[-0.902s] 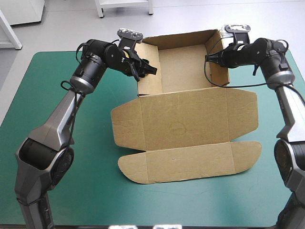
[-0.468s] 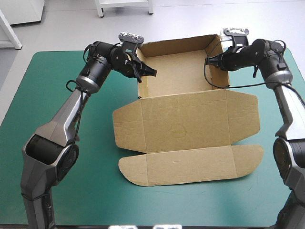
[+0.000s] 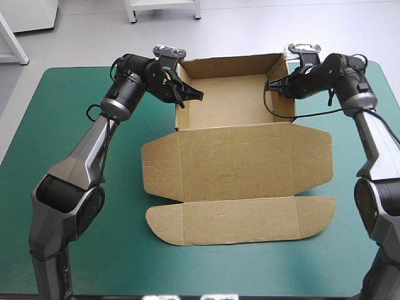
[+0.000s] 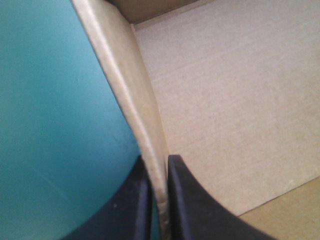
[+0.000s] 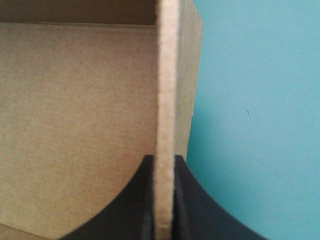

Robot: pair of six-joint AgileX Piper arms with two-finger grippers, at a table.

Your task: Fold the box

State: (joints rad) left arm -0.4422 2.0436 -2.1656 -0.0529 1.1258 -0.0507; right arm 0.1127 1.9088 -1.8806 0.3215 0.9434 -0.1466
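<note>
The left gripper (image 4: 159,167) is clamped on the left wall of the box (image 3: 234,165), an open tray, its far side held up off the teal-green cover (image 3: 94,250), with its lid lying flat on the robot's side. The right gripper (image 5: 162,162) is clamped on the box's right wall. Uneven pulling could bow, tear or untuck a wall. Since earlier, the box has swung squarer and slid slightly left.
</note>
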